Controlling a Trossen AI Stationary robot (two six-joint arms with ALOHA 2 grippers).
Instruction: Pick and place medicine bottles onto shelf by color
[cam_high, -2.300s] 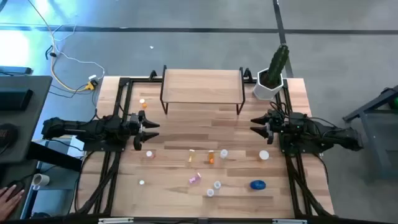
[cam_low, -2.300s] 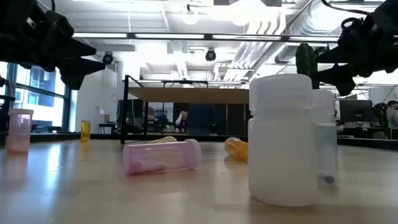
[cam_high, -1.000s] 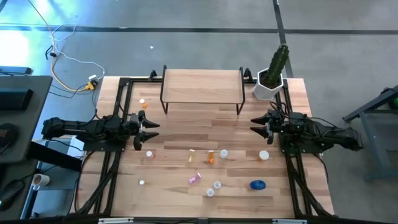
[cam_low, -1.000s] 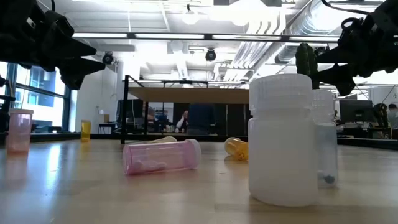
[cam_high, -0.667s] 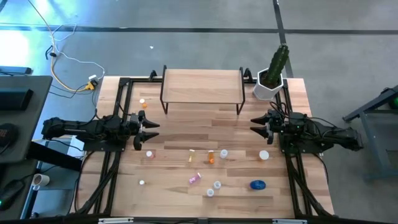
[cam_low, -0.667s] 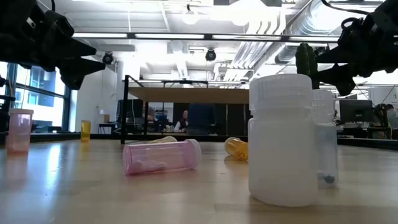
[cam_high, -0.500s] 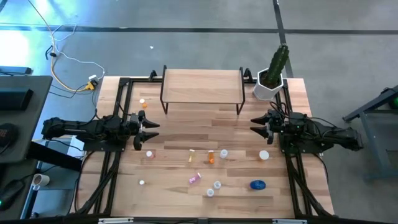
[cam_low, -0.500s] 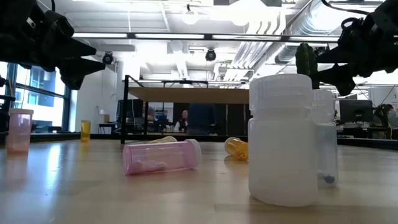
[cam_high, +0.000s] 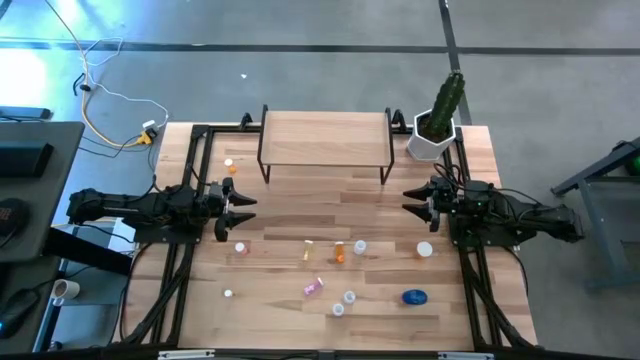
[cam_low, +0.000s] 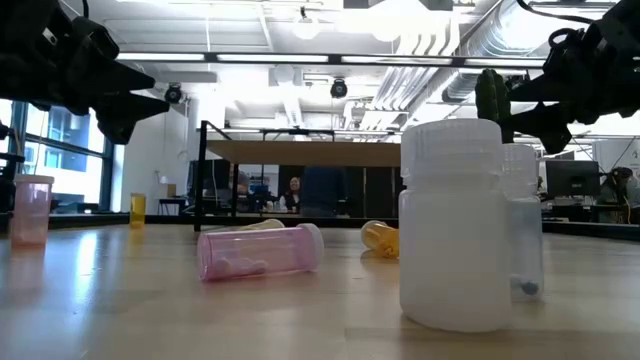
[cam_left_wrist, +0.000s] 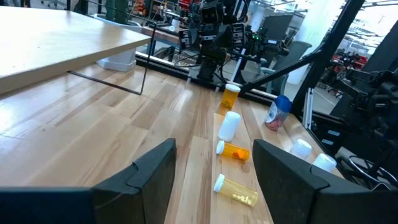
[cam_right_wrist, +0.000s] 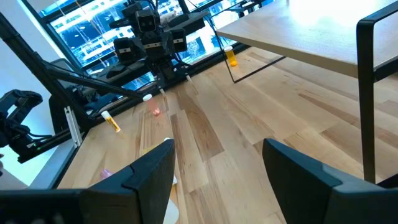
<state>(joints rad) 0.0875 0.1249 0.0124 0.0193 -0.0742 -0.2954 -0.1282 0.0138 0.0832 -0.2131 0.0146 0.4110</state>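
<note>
We compare this moment with the pictures from the last couple of seconds and find nothing on the table moved; only a small figure in the room far behind the table has shifted a little, which has no bearing on the work

Going left to right in the high view: our left gripper (cam_high: 243, 208) hovers over the left part of the table (cam_high: 300, 205), its fingers half open with nothing between them; an orange bottle (cam_high: 232, 169) stands near the shelf's left legs; the shelf (cam_high: 325, 139) sits bare at the far edge; a pink bottle (cam_high: 313, 287) lies on its side among the scattered bottles nearer the front, with the blue jar (cam_high: 414, 296) to its right; our right gripper (cam_high: 413, 202) hangs over the right part, also about half open and empty; the cactus pot (cam_high: 432, 141) stands beside the shelf's right end

We judge that sorting has not begun; both arms wait, and the first pick is yet to be chosen
</note>
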